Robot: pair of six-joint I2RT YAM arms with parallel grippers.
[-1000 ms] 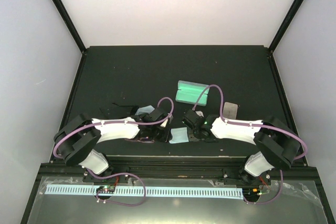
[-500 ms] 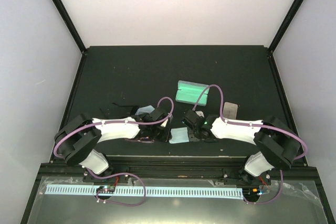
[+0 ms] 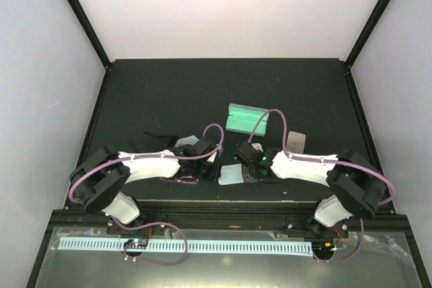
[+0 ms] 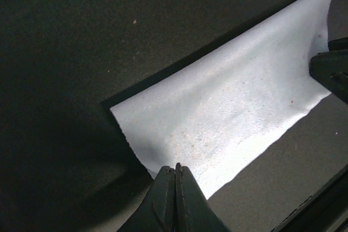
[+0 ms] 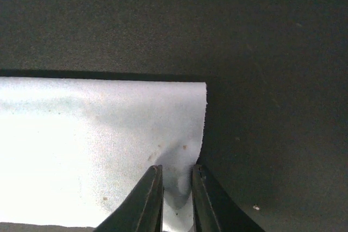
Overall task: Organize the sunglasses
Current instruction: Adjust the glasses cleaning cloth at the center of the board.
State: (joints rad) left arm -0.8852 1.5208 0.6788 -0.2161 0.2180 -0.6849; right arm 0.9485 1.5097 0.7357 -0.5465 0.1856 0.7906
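A cloth [image 3: 229, 174] lies on the bench [image 3: 169, 92] at its near middle, with the left hand [image 4: 175, 169] on its 9 o'clock edge and the right hand [image 5: 175, 171] on its 3 o'clock edge. From the cloth, one case [image 3: 248, 119] lies at 12 o'clock, a second case [image 3: 295, 141] at 2 and the sunglasses [image 3: 160, 137] at 10.

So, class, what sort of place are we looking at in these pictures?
Probably a robot test cell in a lab: a black table boxed in by plain white panels on black posts, two arms bolted at its near edge, the left gripper pinching a light blue cloth and the right gripper still part open over it.
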